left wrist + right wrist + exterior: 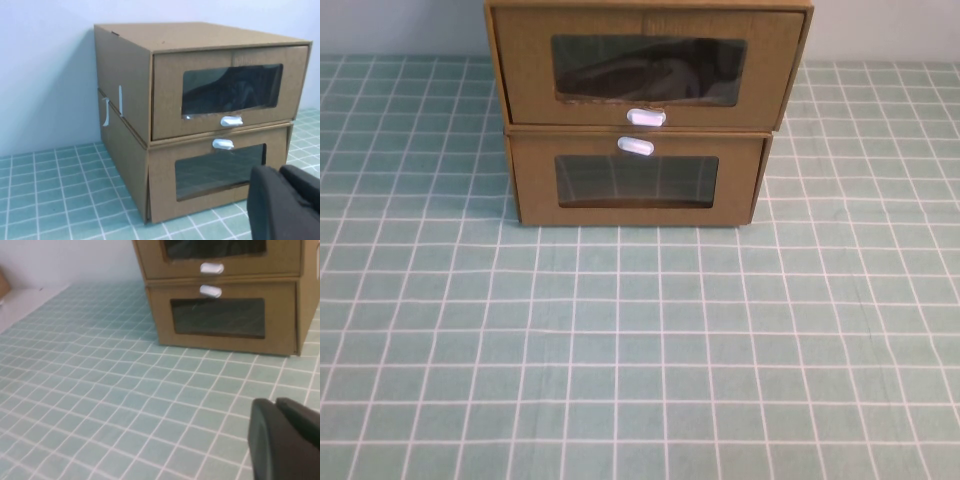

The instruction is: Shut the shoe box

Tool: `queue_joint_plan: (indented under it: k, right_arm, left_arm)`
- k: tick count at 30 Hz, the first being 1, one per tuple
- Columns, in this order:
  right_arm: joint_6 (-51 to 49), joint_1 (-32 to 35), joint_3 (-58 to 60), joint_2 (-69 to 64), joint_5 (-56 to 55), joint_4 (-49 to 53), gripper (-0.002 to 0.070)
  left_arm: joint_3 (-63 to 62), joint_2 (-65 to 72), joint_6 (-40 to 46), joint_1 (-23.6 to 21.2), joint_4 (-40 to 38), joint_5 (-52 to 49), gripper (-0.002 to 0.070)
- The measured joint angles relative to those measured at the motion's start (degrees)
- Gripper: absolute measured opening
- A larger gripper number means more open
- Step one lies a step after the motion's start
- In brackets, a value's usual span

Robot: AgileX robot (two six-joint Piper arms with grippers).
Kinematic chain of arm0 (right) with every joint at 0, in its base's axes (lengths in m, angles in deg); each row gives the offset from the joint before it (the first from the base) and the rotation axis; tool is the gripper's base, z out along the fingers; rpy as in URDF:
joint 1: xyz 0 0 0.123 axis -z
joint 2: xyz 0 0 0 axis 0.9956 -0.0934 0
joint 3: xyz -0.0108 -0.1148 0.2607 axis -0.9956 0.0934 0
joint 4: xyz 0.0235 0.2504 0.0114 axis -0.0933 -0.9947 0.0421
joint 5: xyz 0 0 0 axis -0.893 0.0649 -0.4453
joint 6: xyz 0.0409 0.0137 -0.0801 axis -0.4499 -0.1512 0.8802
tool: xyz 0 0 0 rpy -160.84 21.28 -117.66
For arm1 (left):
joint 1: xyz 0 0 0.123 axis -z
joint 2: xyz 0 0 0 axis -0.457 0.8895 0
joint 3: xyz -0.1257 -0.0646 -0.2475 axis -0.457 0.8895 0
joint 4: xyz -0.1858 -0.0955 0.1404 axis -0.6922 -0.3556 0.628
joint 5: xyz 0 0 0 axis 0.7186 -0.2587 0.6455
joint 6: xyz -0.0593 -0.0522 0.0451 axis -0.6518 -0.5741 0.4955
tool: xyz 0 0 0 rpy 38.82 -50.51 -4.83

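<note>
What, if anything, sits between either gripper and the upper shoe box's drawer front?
Nothing visible does. Only bare checked table cloth lies before the shoe box, stacked on the lower box. The left gripper and right gripper hang back, short of both boxes.

Brown shoe box [645, 70] with white tab [646, 117]; teal, white-gridded table [640, 350].

Matt brown cardboard shoe box [645, 68]

We seem to be at a staged test bench: a teal grid-patterned tablecloth [640, 350] reaches every edge, with a plain pale wall [45, 75] along the far edge.
</note>
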Motion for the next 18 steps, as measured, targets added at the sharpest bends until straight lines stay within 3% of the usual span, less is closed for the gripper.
queue_joint_plan:
  k: [6,11,18]
  right_arm:
    - [0.9,0.0,11.9,0.4,-14.0,-1.0,-0.0011]
    - [0.9,0.0,18.5,0.4,-23.3,-4.5,-0.0011]
    - [1.0,0.0,22.7,0.4,-25.5,-5.3,-0.0011]
  left_arm:
    - [10.9,-11.0,0.1,0.0,-0.2,0.4,-0.0005]
    - [17.8,-12.6,0.1,0.0,-1.4,3.5,-0.0005]
    - [18.3,-12.6,0.1,0.0,-0.7,3.9,-0.0005]
